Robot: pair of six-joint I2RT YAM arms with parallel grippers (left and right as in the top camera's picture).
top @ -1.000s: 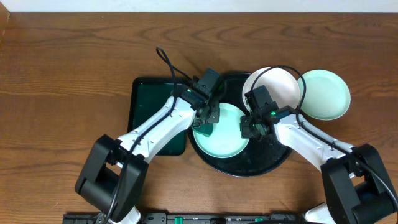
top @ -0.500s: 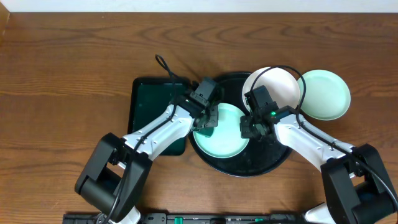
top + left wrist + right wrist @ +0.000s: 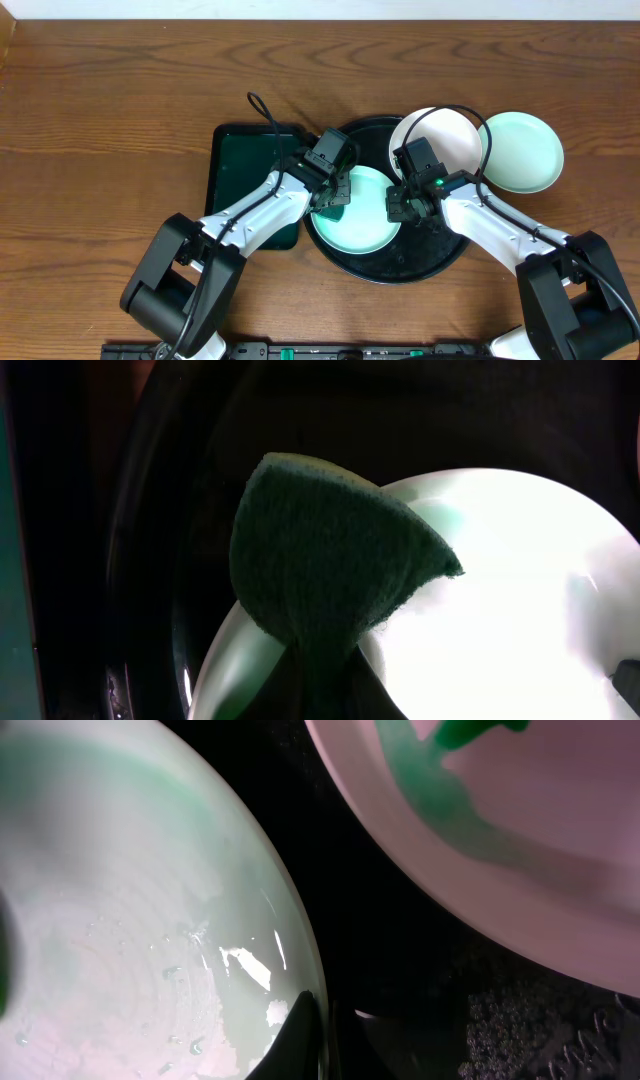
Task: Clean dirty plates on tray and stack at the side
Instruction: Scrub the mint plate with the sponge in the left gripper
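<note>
A pale mint plate (image 3: 358,222) lies in the round black tray (image 3: 432,252). My left gripper (image 3: 331,194) is shut on a dark green sponge (image 3: 330,555) that presses on this plate's (image 3: 500,600) left edge. My right gripper (image 3: 399,208) is shut on the same plate's right rim, one finger over the wet inside (image 3: 120,920) and one outside, its jaws (image 3: 328,1038) pinching the rim. A white plate (image 3: 440,143) with green smears (image 3: 470,815) rests on the tray's far right part. Another mint plate (image 3: 520,150) sits on the table, right of the tray.
A dark green rectangular tray (image 3: 240,185) lies just left of the black tray, under my left arm. A black cable loops above it at the back. Brown wooden table surrounds everything.
My left gripper has lowered the sponge a little at the mint plate's left edge. The right gripper and all plates have stayed where they were.
</note>
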